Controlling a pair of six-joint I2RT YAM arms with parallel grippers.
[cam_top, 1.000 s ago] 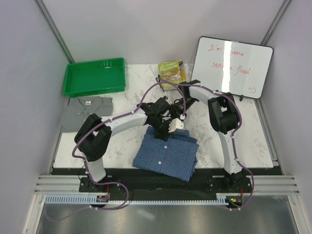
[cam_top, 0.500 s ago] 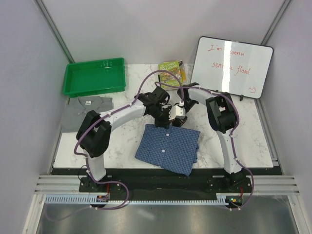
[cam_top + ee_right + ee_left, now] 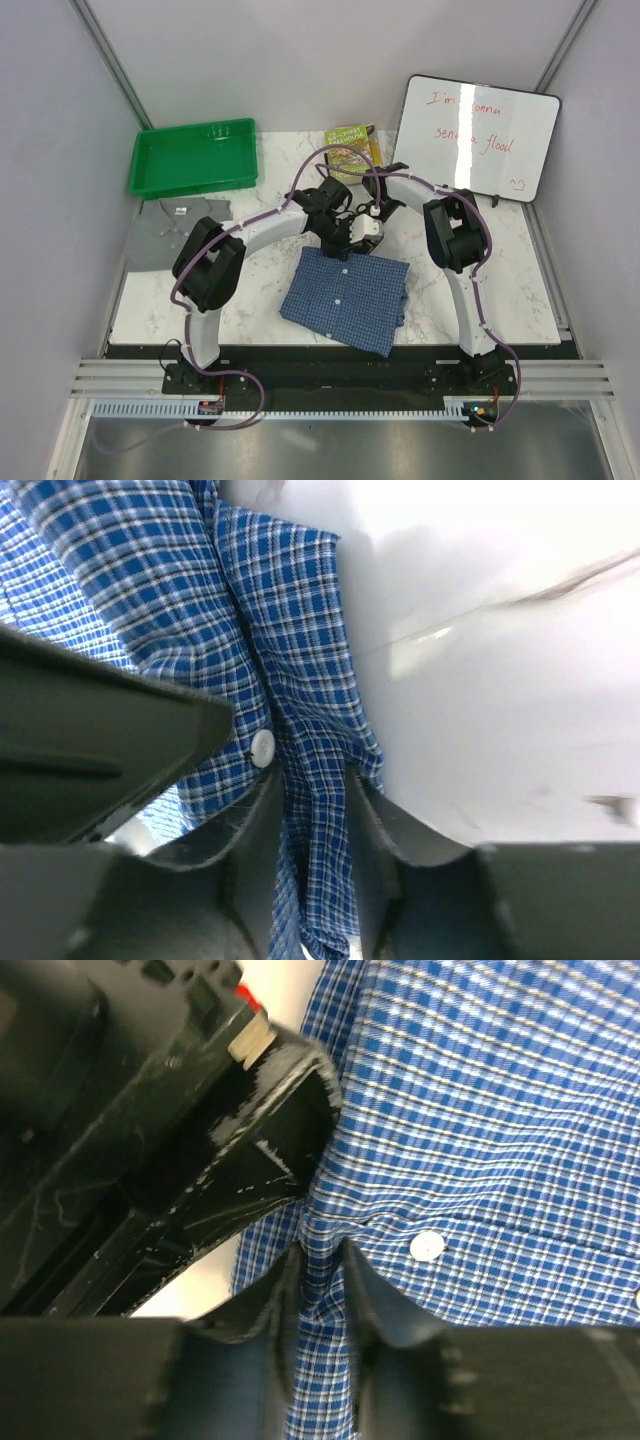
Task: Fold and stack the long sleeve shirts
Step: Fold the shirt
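Observation:
The blue checked long sleeve shirt (image 3: 345, 295) lies folded near the middle of the table, slightly askew. My left gripper (image 3: 343, 248) and right gripper (image 3: 368, 232) meet side by side at its far edge. In the left wrist view the left gripper (image 3: 320, 1250) pinches a raised ridge of the checked cloth (image 3: 500, 1110) beside a white button (image 3: 427, 1246). The right gripper (image 3: 312, 780) is opening around a hanging fold of the shirt (image 3: 130, 570) over the white tabletop. The grey shirt (image 3: 175, 225) lies folded at the table's left edge, away from both grippers.
A green tray (image 3: 195, 128) sits at the back left, just behind the grey shirt. A small book (image 3: 350, 150) lies at the back centre, and a whiteboard (image 3: 475, 135) with red writing leans at the back right. Marble tabletop (image 3: 450, 300) shows to the right of the blue shirt.
The left gripper has moved towards the back of the table, and the blue shirt's far edge has been drawn out flatter with it. The grey shirt has not moved.

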